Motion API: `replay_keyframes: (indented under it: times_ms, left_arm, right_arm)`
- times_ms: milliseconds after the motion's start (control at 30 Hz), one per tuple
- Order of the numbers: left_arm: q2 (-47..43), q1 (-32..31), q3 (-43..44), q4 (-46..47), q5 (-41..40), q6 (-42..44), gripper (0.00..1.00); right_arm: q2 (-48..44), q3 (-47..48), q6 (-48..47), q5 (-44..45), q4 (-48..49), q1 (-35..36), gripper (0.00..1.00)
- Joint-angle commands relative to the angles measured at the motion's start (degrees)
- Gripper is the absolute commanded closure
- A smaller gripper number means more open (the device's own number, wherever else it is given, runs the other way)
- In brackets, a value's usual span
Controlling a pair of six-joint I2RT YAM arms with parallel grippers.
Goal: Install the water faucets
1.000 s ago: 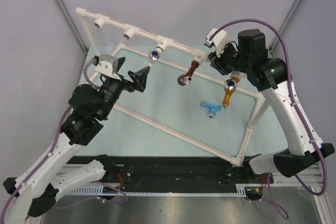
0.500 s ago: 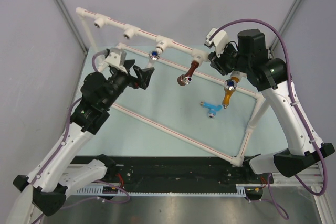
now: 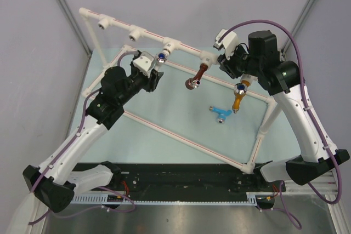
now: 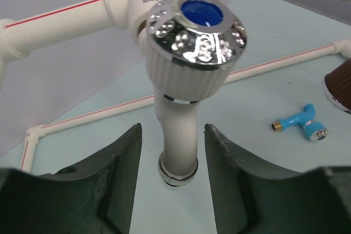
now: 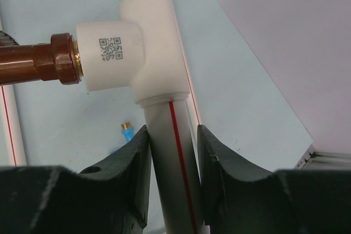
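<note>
A white faucet (image 3: 162, 56) (image 4: 189, 69) with a chrome, blue-capped knob sits in a tee of the white pipe frame (image 3: 186, 47). My left gripper (image 3: 155, 75) (image 4: 173, 135) is open, its jaws either side of the spout with a gap on each side. A brown faucet (image 3: 196, 76) (image 5: 33, 61) is seated in the neighbouring tee (image 5: 137, 47). My right gripper (image 3: 229, 64) (image 5: 173, 135) is shut on the rail pipe (image 5: 175, 179) just past that tee. An orange-yellow faucet (image 3: 239, 96) hangs below the right wrist. A light blue faucet (image 3: 220, 113) (image 4: 301, 124) lies loose on the mat.
Two bare tee sockets (image 3: 102, 23) (image 3: 134, 34) stand on the upper rail's far left. The frame's lower rails (image 3: 181, 138) cross the pale green mat (image 3: 181, 108) diagonally. Grey walls close in at the back and both sides.
My left arm has swung forward and right to the white faucet, and its jaws have narrowed around the spout. The right arm and the other faucets have not moved.
</note>
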Motion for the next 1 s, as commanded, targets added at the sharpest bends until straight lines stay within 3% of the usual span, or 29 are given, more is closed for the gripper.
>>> replay_keyframes:
  times_ms: [0,67,200,300,467,567,633,767,800,900,967]
  left_arm:
    - [-1.07,-0.39,3.0,-1.38,6.14,16.37,0.55]
    - [-1.6,-1.27,3.0,-2.34,5.79,20.34,0.63]
    - [-2.56,-3.64,3.09,-5.86,5.01,33.59,0.88]
    - [-2.92,-6.1,3.09,-9.55,3.35,42.03,0.99]
    - [-0.81,-11.37,4.49,-15.79,-6.23,51.45,0.97]
    - [-0.2,-12.96,4.23,-16.5,-11.87,54.11,0.91]
    - [-0.46,-13.05,4.67,-15.71,-12.31,53.5,0.7]
    - [-2.65,-13.05,5.29,-11.32,-10.48,47.02,0.44]
    - [-3.87,-12.96,5.46,-10.62,-10.12,45.6,0.31]
    - [-5.9,-12.96,6.08,-8.68,-9.15,39.8,0.11]
    - [-6.96,-12.87,6.34,-7.97,-8.71,34.38,0.05]
  right_arm:
    - [1.5,-0.17,4.98,3.86,-3.01,0.63,1.0]
    - [1.59,0.0,4.98,3.86,-3.09,0.63,1.0]
    - [1.77,0.36,4.98,3.69,-3.18,0.72,1.0]
    - [1.86,0.53,4.89,3.69,-3.27,0.89,1.0]
    - [2.03,0.71,4.8,3.69,-3.36,1.07,1.0]
    - [2.12,0.71,4.71,3.69,-3.36,1.16,1.0]
    - [2.12,0.71,4.63,3.78,-3.36,1.33,1.0]
    - [2.03,0.62,4.63,3.78,-3.36,1.25,1.0]
    - [1.95,0.53,4.63,3.78,-3.36,1.25,1.0]
    - [1.77,0.18,4.63,3.78,-3.27,1.33,1.0]
    - [1.59,0.01,4.63,3.78,-3.1,1.25,1.0]
